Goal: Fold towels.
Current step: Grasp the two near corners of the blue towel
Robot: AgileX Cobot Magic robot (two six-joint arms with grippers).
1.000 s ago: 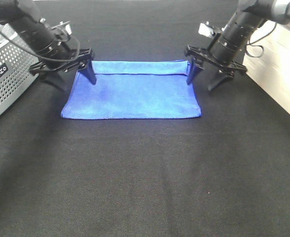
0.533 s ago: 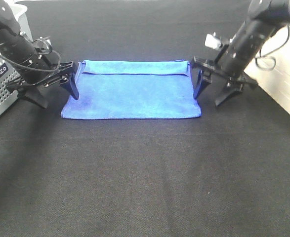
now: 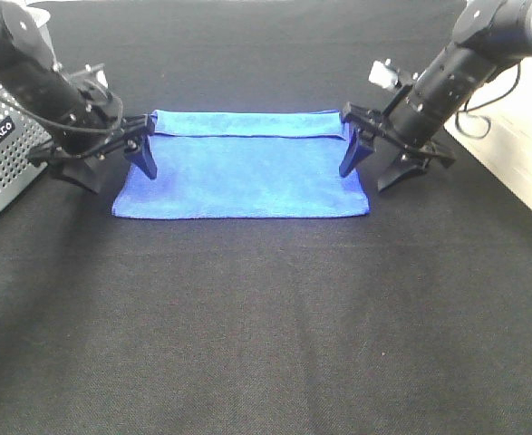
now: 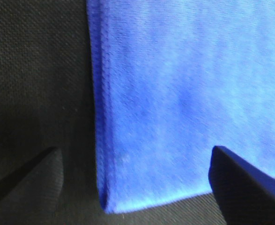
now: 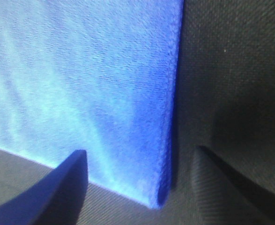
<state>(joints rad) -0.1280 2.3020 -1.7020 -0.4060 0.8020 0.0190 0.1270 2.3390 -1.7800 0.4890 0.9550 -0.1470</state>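
Bright royal-blue fuzzy rectangular towel (image 3: pixel 243 172) is lying flat on the black woven table cover (image 3: pixel 266 326), mid-table towards the far side. A narrow band along its far edge is lying folded over.

You're getting no readable writing on the towel. The only text is white lettering on the grey perforated basket (image 3: pixel 7 168) at the left edge. It's reading something like "MIVCO", not sharp enough to confirm.

Left gripper (image 3: pixel 110 163) is angling down from the far left with jaws spread wide and holding nothing. It's straddling the towel's left edge: inner finger over the cloth, outer finger over the table cover, next to the basket.

Right gripper (image 3: pixel 376 161) is mirroring that from the far right, also spread wide and holding nothing. Its inner finger is sitting at the towel's right edge, outer finger off the cloth. A pale surface (image 3: pixel 519 154) is running along the right side beyond that arm.

Wrist views are giving you what the high camera isn't:
- Left wrist: the towel (image 4: pixel 174 84) is showing a darker stitched hem down its side, and a near corner is sitting between the fingertips (image 4: pixel 29 180) of the left gripper (image 4: pixel 137 185).
- Right wrist: the towel (image 5: pixel 81 79) is showing a doubled side edge and a corner inside the right gripper (image 5: pixel 146 187).

You can't tell from any view whether the fingertips are touching the surface.
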